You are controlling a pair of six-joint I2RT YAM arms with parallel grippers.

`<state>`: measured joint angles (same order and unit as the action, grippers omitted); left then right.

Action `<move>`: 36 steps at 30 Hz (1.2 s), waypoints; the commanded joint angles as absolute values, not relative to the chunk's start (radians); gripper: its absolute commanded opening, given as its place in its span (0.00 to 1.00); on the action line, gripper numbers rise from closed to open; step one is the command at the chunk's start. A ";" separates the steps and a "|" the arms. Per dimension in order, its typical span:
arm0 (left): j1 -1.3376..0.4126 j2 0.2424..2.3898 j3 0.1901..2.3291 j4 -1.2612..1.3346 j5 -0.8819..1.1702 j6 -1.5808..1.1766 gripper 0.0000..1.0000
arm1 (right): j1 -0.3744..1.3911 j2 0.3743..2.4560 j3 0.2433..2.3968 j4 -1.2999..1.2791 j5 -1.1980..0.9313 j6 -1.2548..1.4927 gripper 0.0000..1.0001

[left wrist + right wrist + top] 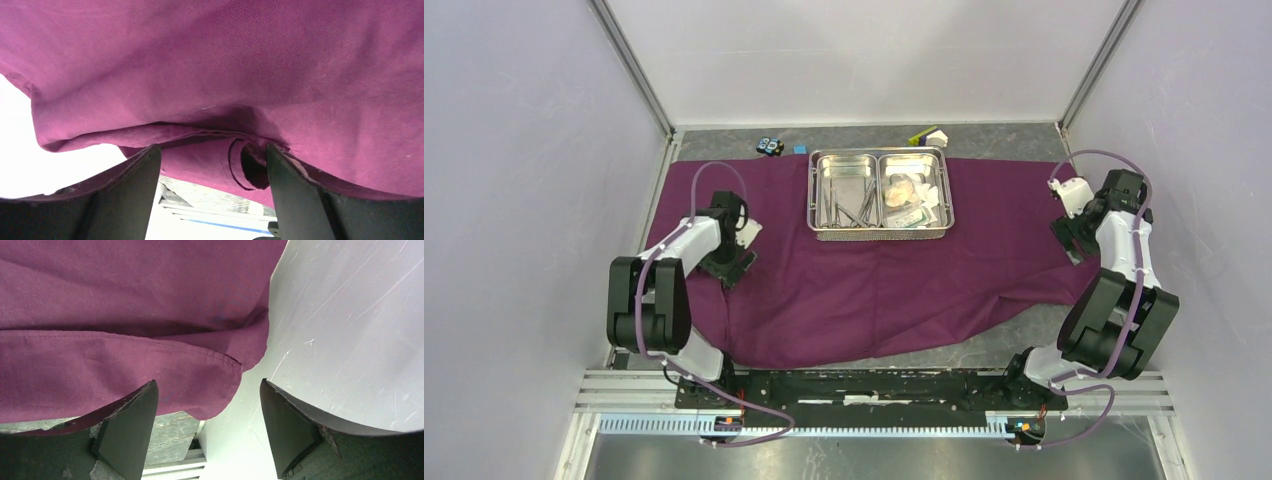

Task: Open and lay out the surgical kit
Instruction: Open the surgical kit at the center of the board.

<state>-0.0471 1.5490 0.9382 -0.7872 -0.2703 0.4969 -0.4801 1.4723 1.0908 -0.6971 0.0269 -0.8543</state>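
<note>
Cloth (854,290) is spread, tray (880,234) near the bench's (1016,342) far edge. I hold L gripper (212,148) wide open round a rolled hem (245,162), R gripper (207,384) wide open at cloth's right corner. Nothing pinched yet, prob. to flatten the edges.

Bare cloth (844,290) either side of tray (880,236)

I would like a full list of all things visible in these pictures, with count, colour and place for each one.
cloth: one, dark purple, spread on the table
tray: one, shiny steel, on the cloth's far part
instruments: several, metal, left compartment
packets and gauze: a few, white or clear, right compartment
block: one, blue, beyond the cloth
black item: one, left of the block
piece: one, yellow-green and white, behind the tray
table: one, grey
left gripper: one, dark, open, cloth's left edge
right gripper: one, dark, open, cloth's right corner
</note>
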 commanded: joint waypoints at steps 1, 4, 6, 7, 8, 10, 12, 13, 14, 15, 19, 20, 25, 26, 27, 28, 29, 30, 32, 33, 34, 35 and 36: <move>-0.047 1.567 0.911 -0.729 -0.354 0.519 0.78 | -0.485 1.452 1.084 -0.682 0.019 -0.866 0.81; -0.047 1.548 0.908 -0.750 -0.354 0.507 0.66 | -0.485 1.455 1.074 -0.679 0.019 -0.871 0.81; -0.046 1.522 0.902 -0.764 -0.364 0.506 0.59 | -0.485 1.455 1.067 -0.673 0.021 -0.875 0.81; -0.047 1.507 0.898 -0.773 -0.372 0.506 0.54 | -0.485 1.455 1.065 -0.672 0.021 -0.876 0.81; -0.047 1.494 0.894 -0.784 -0.382 0.503 0.49 | -0.484 1.456 1.064 -0.670 0.018 -0.876 0.81; -0.046 1.457 0.881 -0.809 -0.415 0.502 0.40 | -0.486 1.459 1.069 -0.671 0.012 -0.877 0.81; -0.042 1.407 0.855 -0.820 -0.472 0.503 0.31 | -0.485 1.463 1.079 -0.678 0.005 -0.877 0.81; -0.041 1.381 0.840 -0.828 -0.501 0.504 0.25 | -0.485 1.467 1.087 -0.679 0.003 -0.879 0.81; -0.036 1.348 0.827 -0.840 -0.538 0.504 0.17 | -0.485 1.470 1.097 -0.685 0.003 -0.879 0.81; -0.033 1.313 0.814 -0.850 -0.570 0.504 0.11 | -0.485 1.473 1.109 -0.689 0.003 -0.880 0.81; 0.025 1.165 0.771 -0.889 -0.695 0.509 0.02 | -0.485 1.490 1.176 -0.719 -0.072 -0.878 0.81; 0.052 1.135 0.770 -0.901 -0.705 0.507 0.02 | -0.484 1.497 1.195 -0.729 -0.093 -0.873 0.81; 0.232 1.007 0.784 -0.939 -0.601 0.500 0.02 | -0.423 1.524 1.257 -0.745 -0.138 -0.858 0.80; 0.263 0.993 0.780 -0.934 -0.581 0.496 0.02 | -0.405 1.522 1.258 -0.735 -0.135 -0.855 0.80; 0.297 0.982 0.772 -0.932 -0.559 0.492 0.02 | -0.390 1.522 1.259 -0.729 -0.131 -0.853 0.80; 0.324 0.969 0.763 -0.925 -0.544 0.491 0.02 | -0.371 1.524 1.264 -0.727 -0.127 -0.852 0.80; 0.354 0.955 0.745 -0.918 -0.535 0.489 0.02 | -0.354 1.525 1.268 -0.726 -0.124 -0.851 0.80; 0.377 0.945 0.729 -0.915 -0.530 0.488 0.02 | -0.342 1.527 1.271 -0.729 -0.123 -0.851 0.80; 0.438 0.918 0.687 -0.901 -0.528 0.489 0.05 | -0.318 1.529 1.270 -0.727 -0.127 -0.854 0.80; 0.462 0.904 0.662 -0.895 -0.529 0.489 0.07 | -0.308 1.528 1.268 -0.726 -0.127 -0.855 0.80; 0.489 0.891 0.636 -0.888 -0.535 0.492 0.08 | -0.302 1.529 1.265 -0.723 -0.127 -0.856 0.80; 0.505 0.874 0.614 -0.884 -0.542 0.493 0.10 | -0.296 1.531 1.263 -0.719 -0.128 -0.857 0.80; 0.520 0.859 0.585 -0.884 -0.552 0.496 0.13 | -0.293 1.534 1.262 -0.717 -0.129 -0.859 0.80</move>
<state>0.4545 0.9146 0.6590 -0.9012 -0.5381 0.4984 -0.3050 1.5234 1.2255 -0.7315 -0.1127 -0.8604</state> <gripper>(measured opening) 0.086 0.806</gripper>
